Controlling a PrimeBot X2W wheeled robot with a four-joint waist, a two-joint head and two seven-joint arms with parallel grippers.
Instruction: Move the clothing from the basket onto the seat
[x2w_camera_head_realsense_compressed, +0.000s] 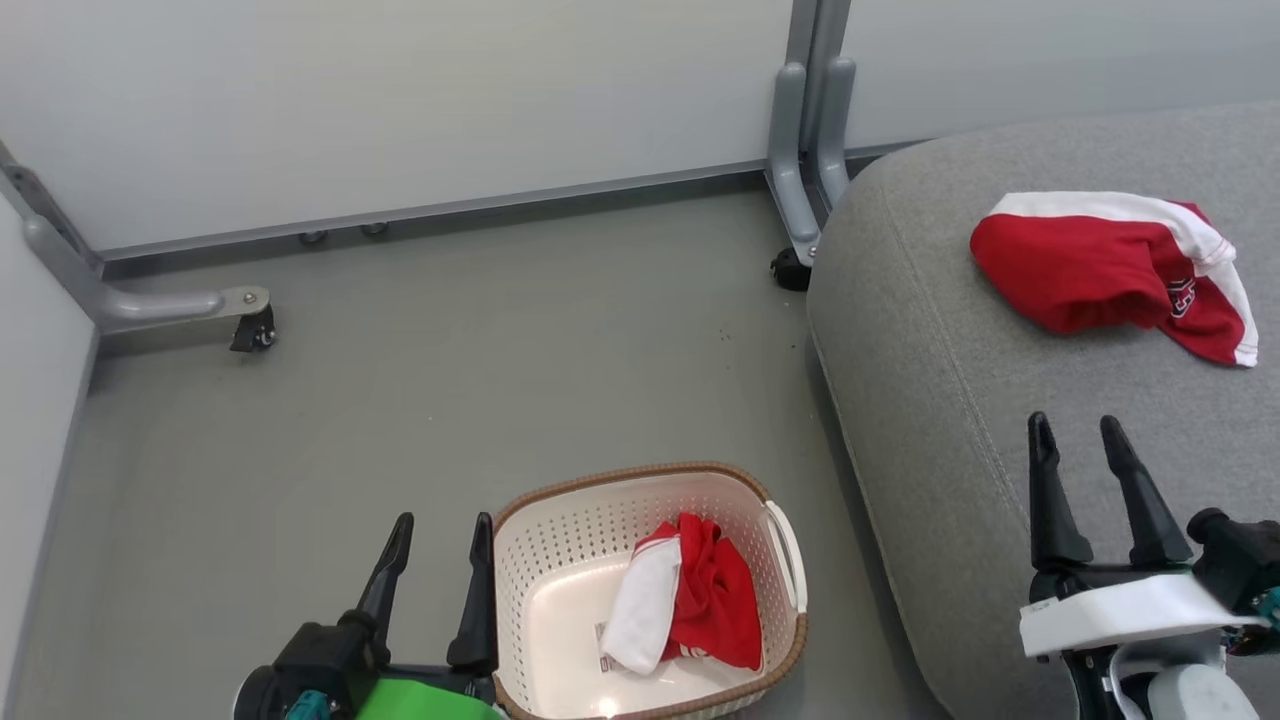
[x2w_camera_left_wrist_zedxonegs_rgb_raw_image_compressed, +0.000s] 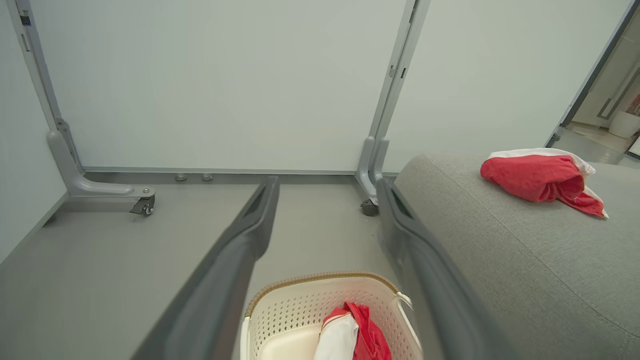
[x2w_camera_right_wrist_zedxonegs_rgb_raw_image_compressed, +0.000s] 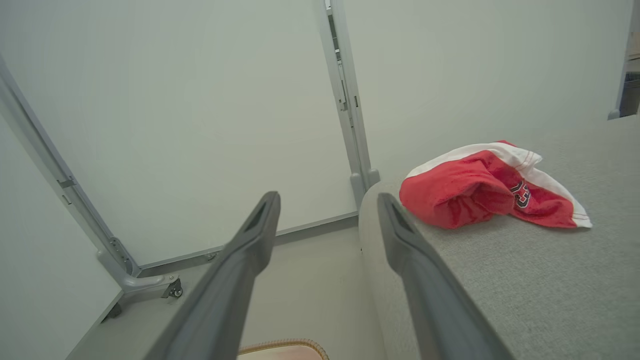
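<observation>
A cream perforated basket with a brown rim stands on the floor at the bottom centre. Inside it lies a crumpled red and white garment, also seen from the left wrist. A second red and white garment with a dark emblem rests on the grey seat at the right, and shows in both wrist views. My left gripper is open just left of the basket, holding nothing. Over the seat's front part, my right gripper is open and holds nothing.
Pale partition panels on grey caster feet close off the back and left. A second caster foot stands by the seat's far corner. Grey floor stretches between the panels and the basket.
</observation>
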